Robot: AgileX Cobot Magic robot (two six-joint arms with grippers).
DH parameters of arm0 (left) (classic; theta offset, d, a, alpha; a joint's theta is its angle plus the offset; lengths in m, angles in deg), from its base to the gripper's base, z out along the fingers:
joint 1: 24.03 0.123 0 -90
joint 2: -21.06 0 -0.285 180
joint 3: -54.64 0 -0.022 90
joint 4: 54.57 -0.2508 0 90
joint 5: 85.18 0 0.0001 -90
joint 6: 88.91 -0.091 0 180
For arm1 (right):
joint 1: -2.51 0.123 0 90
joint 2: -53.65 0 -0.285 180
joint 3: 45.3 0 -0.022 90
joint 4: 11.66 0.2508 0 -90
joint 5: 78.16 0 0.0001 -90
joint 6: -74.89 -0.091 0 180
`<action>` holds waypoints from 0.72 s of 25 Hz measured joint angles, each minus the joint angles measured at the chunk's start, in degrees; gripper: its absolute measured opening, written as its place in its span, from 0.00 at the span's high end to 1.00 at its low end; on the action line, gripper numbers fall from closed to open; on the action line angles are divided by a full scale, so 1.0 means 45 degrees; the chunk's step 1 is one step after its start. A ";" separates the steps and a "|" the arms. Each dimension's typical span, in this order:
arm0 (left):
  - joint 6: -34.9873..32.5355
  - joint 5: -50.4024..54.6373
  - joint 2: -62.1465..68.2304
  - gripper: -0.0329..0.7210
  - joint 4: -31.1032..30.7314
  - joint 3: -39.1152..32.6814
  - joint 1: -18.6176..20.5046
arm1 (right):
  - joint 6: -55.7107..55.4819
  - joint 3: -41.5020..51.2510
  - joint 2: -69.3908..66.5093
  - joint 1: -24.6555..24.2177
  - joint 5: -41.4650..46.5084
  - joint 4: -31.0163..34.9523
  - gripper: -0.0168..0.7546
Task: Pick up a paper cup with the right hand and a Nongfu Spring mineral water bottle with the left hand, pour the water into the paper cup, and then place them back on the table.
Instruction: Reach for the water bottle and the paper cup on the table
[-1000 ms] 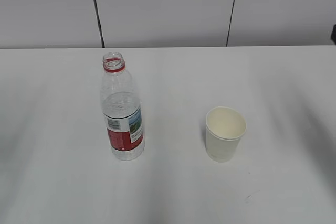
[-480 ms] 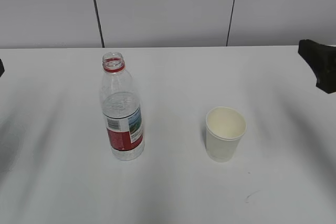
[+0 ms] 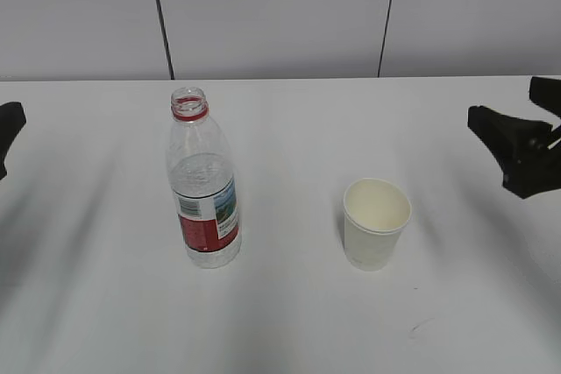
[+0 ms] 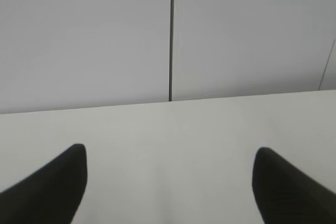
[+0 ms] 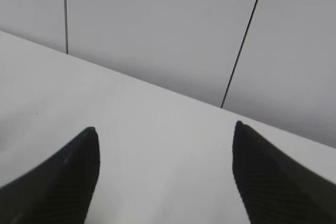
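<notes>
Nongfu Spring mineral water bottle (image 3: 203,183) is my landmark for this one, but starting from the grippers: the right hand (image 3: 517,157) pokes in at the far right edge of the exterior view, well off to the right of the bottle and past the paper cup (image 3: 376,222). Its jaws are spread wide with nothing between them. The right wrist view backs that up: two dark fingertips (image 5: 63,179) low in the picture, only bare white table (image 5: 163,145) and the grey wall panels between and beyond them.

Left hand (image 3: 7,133) is barely in shot, just a black tip at the left edge, well to the left of the bottle and touching nothing. From its own wrist camera the two fingertips (image 4: 50,190) stand wide apart, again over plain tabletop with the panelled wall behind. So both are open and holding nothing.

Now outward. The bottle stands upright on the table (image 3: 289,321), capless, red ring at the neck, red-and-white label low on the body with the little landscape picture facing right. The water (image 3: 203,177) inside comes up to roughly just above the label. The cup stands upright to the bottle's right, mouth up, cream inside, clearly apart from it. A faint scuff mark (image 3: 416,328) lies on the table right of the bottle, nearer the camera than the cup.
</notes>
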 joint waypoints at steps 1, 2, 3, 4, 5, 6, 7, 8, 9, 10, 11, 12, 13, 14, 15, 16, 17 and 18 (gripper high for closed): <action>0.0022 -0.0011 0.0117 0.19 -0.0078 0.0000 0.0000 | 0.0000 0.0143 -0.0208 0.0000 -0.0243 -0.0018 0.23; 0.0036 -0.0011 0.0239 0.19 -0.0108 0.0000 0.0000 | 0.0000 0.0281 -0.0409 0.0000 -0.0568 -0.0073 0.23; 0.0036 -0.0043 0.0403 0.19 -0.0170 0.0000 0.0000 | 0.0000 0.0408 -0.0679 0.0000 -0.0883 -0.0143 0.24; 0.0047 -0.0073 0.0583 0.19 -0.0263 0.0000 0.0000 | 0.0055 0.0508 -0.0977 0.0000 -0.1292 -0.0265 0.25; 0.0108 -0.0102 0.0749 0.19 -0.0408 0.0000 0.0000 | 0.0060 0.0617 -0.1292 0.0000 -0.1691 -0.0431 0.25; 0.0175 -0.0125 0.0945 0.19 -0.0712 0.0000 0.0000 | 0.0081 0.0704 -0.1558 0.0000 -0.2074 -0.0583 0.26; 0.0223 -0.0168 0.1128 0.19 -0.0957 0.0000 0.0000 | 0.0090 0.0758 -0.1877 0.0000 -0.2376 -0.0677 0.26; 0.0256 -0.0240 0.1397 0.19 -0.1173 0.0000 0.0000 | 0.0113 0.0841 -0.2194 0.0000 -0.2793 -0.0752 0.26; 0.0283 -0.0330 0.1609 0.19 -0.1292 0.0000 0.0000 | 0.0113 0.0932 -0.2448 0.0000 -0.3238 -0.0773 0.26; 0.0346 -0.0473 0.1841 0.19 -0.1382 0.0000 0.0000 | 0.0123 0.1046 -0.2728 0.0000 -0.3630 -0.0780 0.26; 0.0413 -0.0615 0.2195 0.19 -0.1491 0.0000 0.0000 | 0.0180 0.1137 -0.2984 0.0000 -0.4094 -0.0780 0.26; 0.0519 -0.0710 0.2465 0.19 -0.1610 0.0000 0.0000 | 0.0341 0.1240 -0.3173 0.0000 -0.4496 -0.0801 0.26; 0.0655 -0.0844 0.2806 0.19 -0.1819 0.0000 0.0000 | 0.0565 0.1367 -0.3371 0.0000 -0.4814 -0.0801 0.26; 0.0802 -0.0993 0.3152 0.19 -0.2087 0.0000 0.0000 | 0.0812 0.1507 -0.3540 0.0000 -0.5040 -0.0774 0.26; 0.0960 -0.1201 0.3500 0.19 -0.2347 0.0012 0.0000 | 0.1012 0.1661 -0.3677 0.0000 -0.5252 -0.0740 0.26; 0.1104 -0.1424 0.3791 0.19 -0.2625 0.0022 0.0000 | 0.1161 0.1833 -0.3758 0.0000 -0.5476 -0.0670 0.26; 0.1306 -0.1732 0.4127 0.19 -0.2979 0.0022 0.0000 | 0.1229 0.2030 -0.3843 0.0000 -0.5634 -0.0588 0.26; 0.1502 -0.2079 0.4470 0.19 -0.3214 0.0022 0.0000 | 0.1263 0.2209 -0.3893 0.0000 -0.5761 -0.0531 0.26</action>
